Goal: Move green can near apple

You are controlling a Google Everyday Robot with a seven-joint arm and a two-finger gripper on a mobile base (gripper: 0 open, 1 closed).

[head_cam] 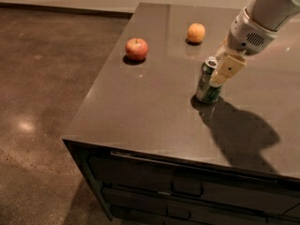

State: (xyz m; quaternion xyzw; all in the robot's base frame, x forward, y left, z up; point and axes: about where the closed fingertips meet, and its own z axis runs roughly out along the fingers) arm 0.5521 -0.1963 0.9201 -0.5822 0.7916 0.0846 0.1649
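Note:
The green can (206,86), with white markings and a silver top, stands on the dark table top (140,107) right of centre, leaning slightly. My gripper (219,75) comes down from the upper right and sits at the can's upper right side, touching or nearly touching it. The red apple (136,49) lies at the back left of the table, well apart from the can.
A plain orange round fruit (196,33) lies at the back of the table, behind the can. The arm casts a large shadow (241,132) on the table to the can's right. The table's left edge drops to a brown floor (42,102). Drawers (187,189) line the front.

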